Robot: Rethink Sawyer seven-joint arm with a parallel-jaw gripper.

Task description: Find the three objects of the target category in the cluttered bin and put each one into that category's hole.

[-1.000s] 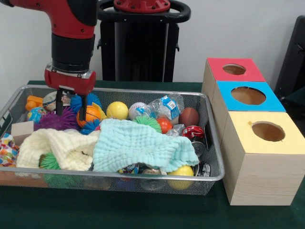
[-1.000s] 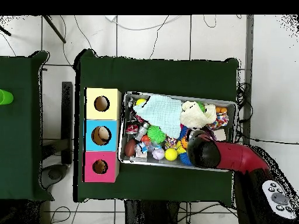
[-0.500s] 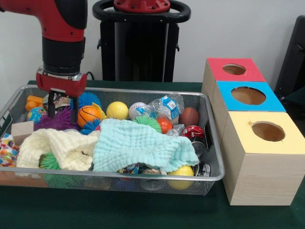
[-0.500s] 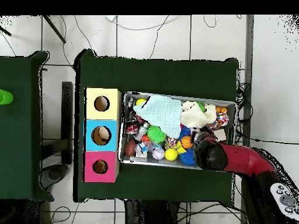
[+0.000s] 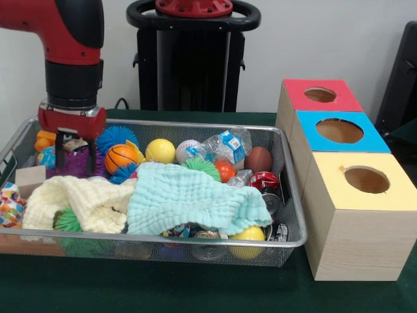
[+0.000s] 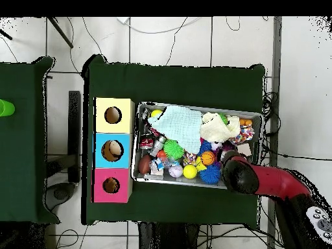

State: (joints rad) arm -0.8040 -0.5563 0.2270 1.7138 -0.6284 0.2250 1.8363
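I see the wire bin (image 5: 287,225) heaped with balls and two cloths. At its ten o'clock corner my gripper (image 5: 73,151) hangs spread open and empty over a purple spiky ball (image 5: 73,164).

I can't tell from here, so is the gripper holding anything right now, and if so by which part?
Nothing is held. The gripper hangs open over the purple spiky ball, fingers apart and empty.
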